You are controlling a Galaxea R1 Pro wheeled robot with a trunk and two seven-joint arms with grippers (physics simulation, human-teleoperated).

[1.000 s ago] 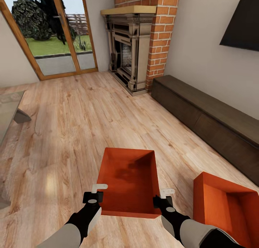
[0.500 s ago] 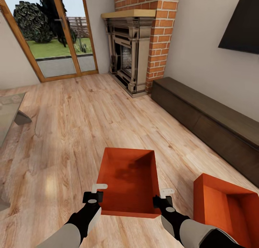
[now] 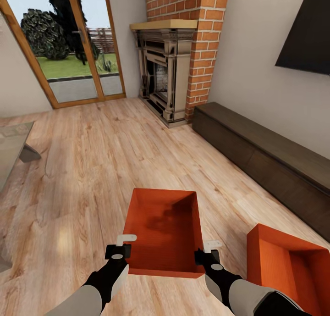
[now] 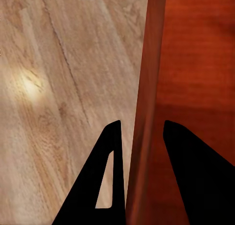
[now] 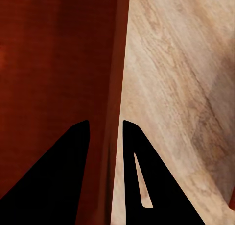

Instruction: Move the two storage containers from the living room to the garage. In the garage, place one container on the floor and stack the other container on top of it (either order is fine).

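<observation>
I hold one orange-red storage container (image 3: 165, 233) between my arms, above the light wood floor of the living room. My left gripper (image 3: 120, 245) is shut on its left wall and my right gripper (image 3: 208, 251) is shut on its right wall. In the left wrist view the black fingers of the left gripper (image 4: 142, 123) straddle that wall (image 4: 147, 78). The right wrist view shows the right gripper (image 5: 106, 121) clamped the same way on the other wall (image 5: 115, 63). The second storage container (image 3: 284, 265) stands on the wood floor at the lower right, partly cut off.
A long dark low cabinet (image 3: 266, 160) runs along the right wall under a black TV (image 3: 305, 31). A brick fireplace (image 3: 165, 73) and wood-framed glass doors (image 3: 68, 54) stand ahead. A glass table edge (image 3: 9, 146) juts in at the left.
The whole room has slid down in the head view, so the camera has moved. The held container and both grippers keep their place in the picture.
</observation>
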